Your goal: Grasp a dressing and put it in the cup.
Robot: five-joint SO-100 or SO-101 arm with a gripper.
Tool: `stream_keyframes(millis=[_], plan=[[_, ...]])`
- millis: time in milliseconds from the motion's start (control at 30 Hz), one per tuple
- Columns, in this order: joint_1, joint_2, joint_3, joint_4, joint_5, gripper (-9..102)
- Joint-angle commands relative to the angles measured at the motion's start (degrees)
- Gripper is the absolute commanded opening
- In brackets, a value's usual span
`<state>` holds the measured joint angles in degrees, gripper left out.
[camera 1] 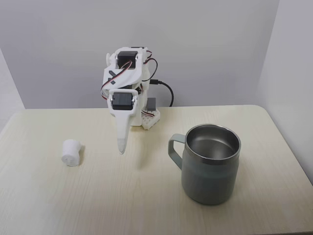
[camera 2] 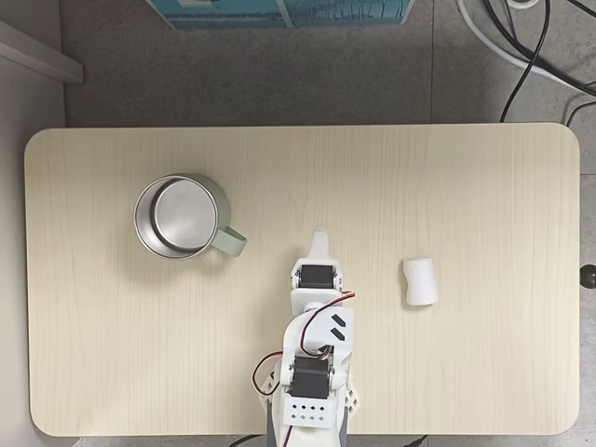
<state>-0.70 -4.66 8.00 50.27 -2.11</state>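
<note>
The dressing (camera 1: 71,152) is a small white soft roll lying on its side on the pale wooden table, left of the arm in a fixed view and right of it (camera 2: 420,280) in the fixed view from above. The cup (camera 1: 210,182), a grey-green metal mug with a shiny steel inside, stands upright on the other side, its handle (camera 2: 229,243) turned toward the arm. My white gripper (camera 1: 121,148) points down at the table between the two, fingers together with nothing in them, apart from both (camera 2: 319,238).
The arm's base (camera 2: 310,410) sits at the table's edge, with a black cable (camera 1: 166,90) behind it. The table (camera 2: 466,168) has rounded corners. On the floor beyond lie cables (camera 2: 540,56) and a blue box (camera 2: 279,9).
</note>
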Motion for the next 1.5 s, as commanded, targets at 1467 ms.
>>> stream_keyframes(millis=[1467], plan=[[13.4,19.0,43.8,16.0,3.0,1]])
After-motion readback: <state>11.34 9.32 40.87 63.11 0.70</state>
